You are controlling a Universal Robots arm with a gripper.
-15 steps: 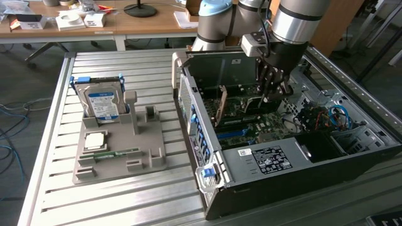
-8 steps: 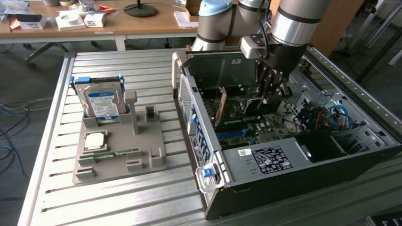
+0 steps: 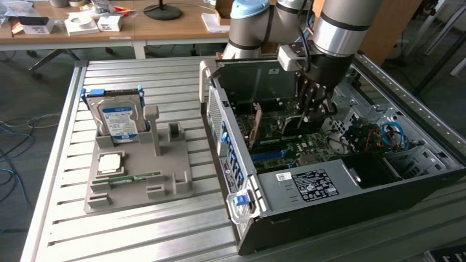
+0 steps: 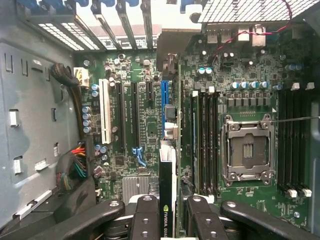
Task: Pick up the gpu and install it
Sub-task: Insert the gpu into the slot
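Note:
The gpu (image 4: 169, 150) stands edge-on inside the open computer case (image 3: 313, 185), in line with the blue slot (image 4: 164, 102) on the motherboard. Its bracket end points at the rear slot openings. My gripper (image 4: 172, 220) is shut on the card's other end, one black finger (image 4: 147, 215) on each side of it. In the exterior view the gripper (image 3: 311, 117) reaches down into the case from above, and the gpu's black face (image 3: 256, 130) shows beside it. Whether the card's edge is seated in the slot is hidden.
A grey fixture tray (image 3: 163, 164) at the exterior view's left holds a hard drive (image 3: 120, 117), a processor (image 3: 109, 162) and a memory stick (image 3: 138, 177). Inside the case are an empty processor socket (image 4: 247, 150), memory slots and cable bundles (image 3: 386, 134). The case walls close in around the arm.

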